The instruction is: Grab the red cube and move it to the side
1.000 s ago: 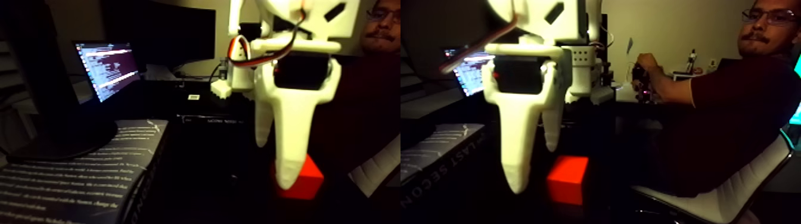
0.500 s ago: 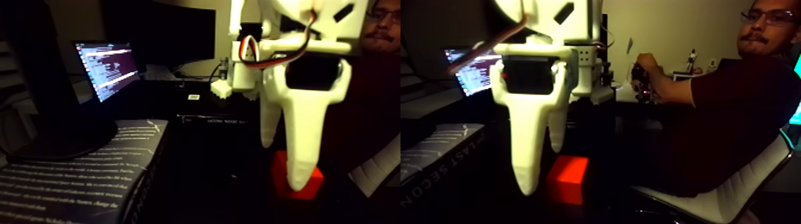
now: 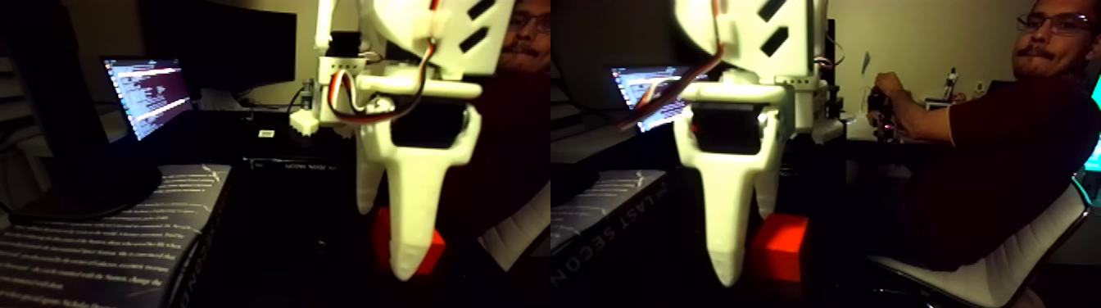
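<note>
Here the picture holds two side-by-side looks at one dark desk. The white gripper (image 3: 393, 237) hangs down from above, close to the camera. Its big near finger (image 3: 412, 233) points down and covers the middle of the red cube (image 3: 432, 242) in the left half. A thinner far finger (image 3: 368, 187) sits behind and to the left of it. In the right half the big finger ends just left of the cube, and the thin finger comes down right above the cube. The fingers look a little apart, but I cannot tell if they are pinching the cube or just standing in front of it. I also cannot tell if they touch it.

The cube sits low on the dark table, under and a bit behind the gripper. A red, black and white wire (image 3: 348, 94) loops near the top of the gripper.

A laptop (image 3: 147, 94) glows far on the left. A dark book with white letters (image 3: 98, 237) lies near on the left. A person (image 3: 995, 147) sits on a white chair (image 3: 1016, 262) at the right.
</note>
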### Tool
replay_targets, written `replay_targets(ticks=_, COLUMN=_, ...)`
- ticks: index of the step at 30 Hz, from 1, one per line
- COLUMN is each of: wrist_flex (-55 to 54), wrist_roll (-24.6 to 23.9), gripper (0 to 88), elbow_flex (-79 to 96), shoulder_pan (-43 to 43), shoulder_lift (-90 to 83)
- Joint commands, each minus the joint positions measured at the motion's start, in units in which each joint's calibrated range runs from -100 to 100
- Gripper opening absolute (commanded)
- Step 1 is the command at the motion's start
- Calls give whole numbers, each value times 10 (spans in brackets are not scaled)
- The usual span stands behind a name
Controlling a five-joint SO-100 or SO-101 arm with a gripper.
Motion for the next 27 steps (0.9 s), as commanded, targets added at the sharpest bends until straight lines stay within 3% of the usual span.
replay_targets(ticks=1, wrist_flex=-4, wrist_roll=0, gripper=309, elbow_flex=-20, shoulder_pan=-6, shoulder_lift=0)
replay_targets(ticks=27, wrist_flex=-1, wrist_roll=1, gripper=310, elbow_flex=-20, shoulder_pan=-69, shoulder_lift=2)
